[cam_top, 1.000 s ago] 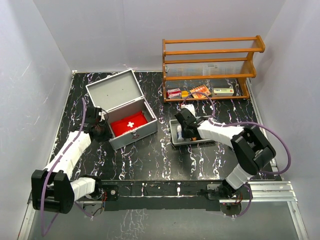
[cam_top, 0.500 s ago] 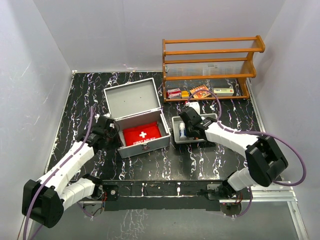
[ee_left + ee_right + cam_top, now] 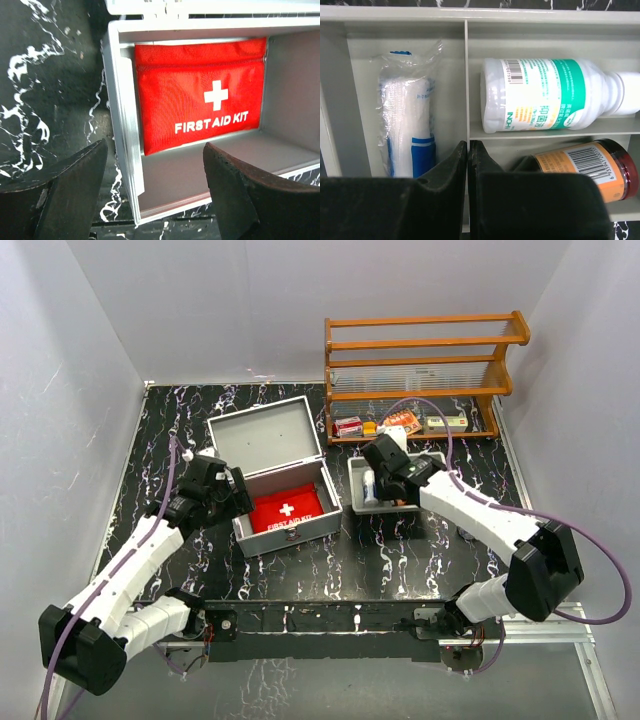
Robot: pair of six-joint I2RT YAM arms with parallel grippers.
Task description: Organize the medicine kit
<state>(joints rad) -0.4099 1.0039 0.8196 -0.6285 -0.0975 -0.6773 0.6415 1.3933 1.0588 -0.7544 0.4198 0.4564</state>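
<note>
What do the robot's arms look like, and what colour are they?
Both the left arm and right arm have smooth white tube-shaped links joined by chunky black joints. A thin purple cable runs alongside each one. The left gripper and right gripper are black, each with two broad wedge-shaped fingers.

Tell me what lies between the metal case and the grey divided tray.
Only a narrow strip of bare marbled tabletop separates the medicine kit from the tray; the top view shows it.
</note>
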